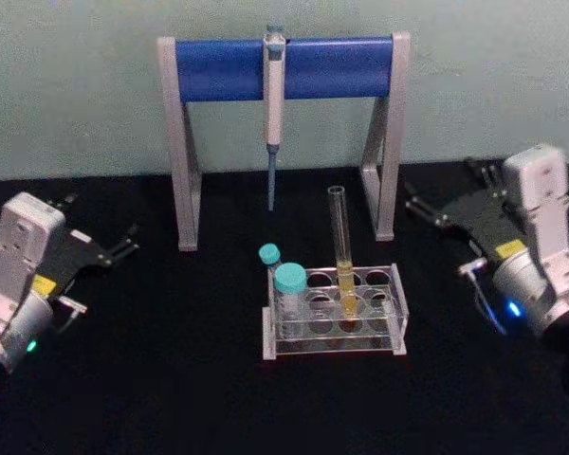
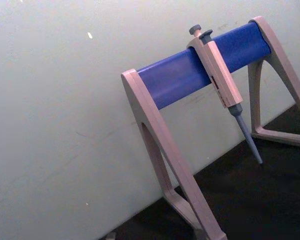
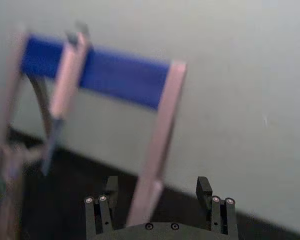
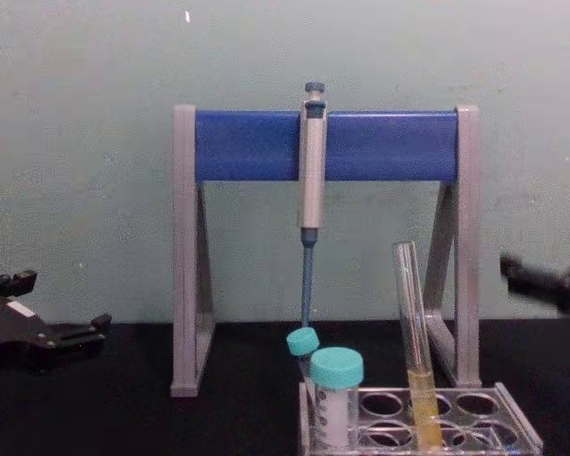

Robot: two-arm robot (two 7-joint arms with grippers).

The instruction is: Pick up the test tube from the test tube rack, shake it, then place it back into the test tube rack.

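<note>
The test tube (image 1: 341, 248) stands nearly upright in a middle hole of the test tube rack (image 1: 334, 314) at the bench's (image 1: 171, 379) near centre. The left claw (image 1: 102, 248) rests far left, fingers apart; the right claw (image 1: 446, 201) hovers far right, fingers apart, both empty.

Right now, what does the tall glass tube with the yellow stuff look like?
The test tube is a long, thin, clear tube with an open top and yellow liquid in its lower part. It stands nearly upright, leaning slightly, in a middle hole of the clear plastic test tube rack, right of two teal-capped vials. Neither claw touches it.
</note>
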